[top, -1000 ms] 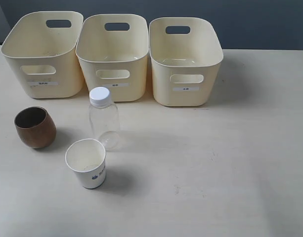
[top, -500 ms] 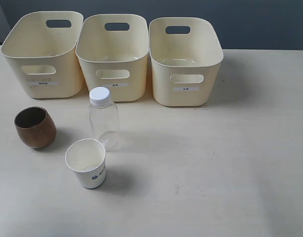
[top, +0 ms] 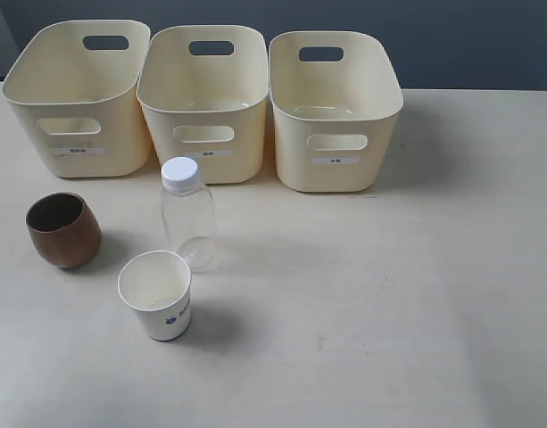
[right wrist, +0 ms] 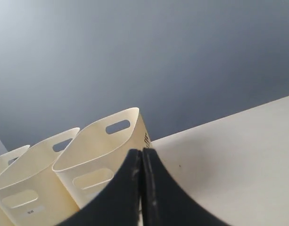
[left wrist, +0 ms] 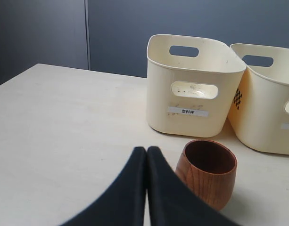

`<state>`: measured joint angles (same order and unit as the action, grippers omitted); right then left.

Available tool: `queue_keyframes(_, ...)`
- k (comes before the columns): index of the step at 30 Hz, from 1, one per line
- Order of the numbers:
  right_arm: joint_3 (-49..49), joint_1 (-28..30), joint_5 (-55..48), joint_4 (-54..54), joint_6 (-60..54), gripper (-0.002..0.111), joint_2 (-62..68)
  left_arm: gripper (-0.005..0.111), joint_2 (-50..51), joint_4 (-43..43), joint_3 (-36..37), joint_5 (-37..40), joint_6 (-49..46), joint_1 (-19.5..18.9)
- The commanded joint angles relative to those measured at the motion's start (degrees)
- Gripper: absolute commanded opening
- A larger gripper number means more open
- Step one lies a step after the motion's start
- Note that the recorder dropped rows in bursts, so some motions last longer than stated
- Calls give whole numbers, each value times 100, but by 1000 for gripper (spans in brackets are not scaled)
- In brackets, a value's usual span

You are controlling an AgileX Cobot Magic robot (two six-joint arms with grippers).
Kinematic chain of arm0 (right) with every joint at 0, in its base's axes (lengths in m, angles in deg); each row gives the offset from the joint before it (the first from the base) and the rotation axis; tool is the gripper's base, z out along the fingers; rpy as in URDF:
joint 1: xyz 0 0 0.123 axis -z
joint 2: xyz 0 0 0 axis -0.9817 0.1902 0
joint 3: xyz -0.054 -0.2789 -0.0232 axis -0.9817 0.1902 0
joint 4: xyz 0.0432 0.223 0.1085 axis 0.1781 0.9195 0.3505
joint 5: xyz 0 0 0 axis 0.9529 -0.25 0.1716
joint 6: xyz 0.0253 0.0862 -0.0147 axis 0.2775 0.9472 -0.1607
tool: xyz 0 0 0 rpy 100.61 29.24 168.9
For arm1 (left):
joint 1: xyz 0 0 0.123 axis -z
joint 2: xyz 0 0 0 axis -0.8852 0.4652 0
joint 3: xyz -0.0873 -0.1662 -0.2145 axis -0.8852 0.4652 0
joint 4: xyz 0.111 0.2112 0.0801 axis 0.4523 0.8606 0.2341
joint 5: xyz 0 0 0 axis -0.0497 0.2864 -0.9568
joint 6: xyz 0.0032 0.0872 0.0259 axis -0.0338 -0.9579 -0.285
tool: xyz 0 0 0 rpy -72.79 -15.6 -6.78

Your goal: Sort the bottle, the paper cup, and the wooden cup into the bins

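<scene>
Table (top: 416,267); both pincers (left wrist: 146,151) seemingly closed

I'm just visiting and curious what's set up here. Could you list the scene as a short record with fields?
bins: three cream bins in a row at the back of the table
bottle: upright, cap on, in front of the middle bin
wooden cup: upright, left of bottle
paper cup: upright, nearest the camera
left tool: shut, empty
right tool: shut, empty

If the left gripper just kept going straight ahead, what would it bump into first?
Probably the leftmost bin. The shut left gripper points just left of the wooden cup, which it might graze; depth is unclear.
</scene>
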<state>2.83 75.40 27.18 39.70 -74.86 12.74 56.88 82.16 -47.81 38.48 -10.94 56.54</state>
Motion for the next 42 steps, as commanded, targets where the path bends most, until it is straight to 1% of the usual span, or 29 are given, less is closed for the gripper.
queue_keyframes(1,23,21,451,-24,11,-1,-28,0,-29,17,-23,-25,8,20)
queue_keyframes(4,23,21,860,-11,26,-1,-28,0,-29,17,-23,-25,8,20)
queue_keyframes(9,-352,21,810,-66,59,-1,-28,0,-29,17,-23,-25,8,20)
queue_keyframes(12,-854,21,566,-80,59,-1,193,0,-29,17,-23,-25,8,20)
queue_keyframes(14,-1315,21,346,-80,-2,-1,541,0,-29,17,-23,-25,8,20)
queue_keyframes(16,-1883,21,-41,-345,-28,-1,1061,0,-29,17,-23,-25,8,20)
queue_keyframes(17,-2310,21,-384,-372,-309,-1,1483,0,-29,17,-23,-25,8,20)
queue_keyframes(18,-2527,21,-586,-360,-535,-1,1667,0,-29,17,-23,-25,8,20)
queue_keyframes(19,-2955,21,-1028,-176,-1104,-1,2150,0,-29,17,-23,-25,8,20)
queue_keyframes(20,-3283,21,-1430,170,-1769,-1,2551,0,-29,17,-23,-25,8,20)
queue_keyframes(24,-3916,21,-2495,1768,-3804,-1,3564,0,-29,17,-23,-25,8,20)
queue_keyframes(25,-4088,21,-2869,2521,-4630,-1,3992,0,-29,17,-23,-25,8,20)
queue_keyframes(27,-4264,21,-3257,3307,-5448,-1,4642,0,-29,17,-23,-25,8,20)
queue_keyframes(34,-4363,13,-3877,4585,-7012,-1,5973,0,-29,17,-23,-25,8,20)
queue_keyframes(36,-4372,-88,-4055,5021,-7507,-1,6247,0,-29,17,-23,-25,8,20)
queue_keyframes(39,-4372,-577,-3822,5258,-8193,-1,6593,0,-29,17,-23,-25,8,20)
queue_keyframes(42,-4372,-1294,-2870,5258,-8590,-1,6872,0,-29,17,-23,-25,8,20)
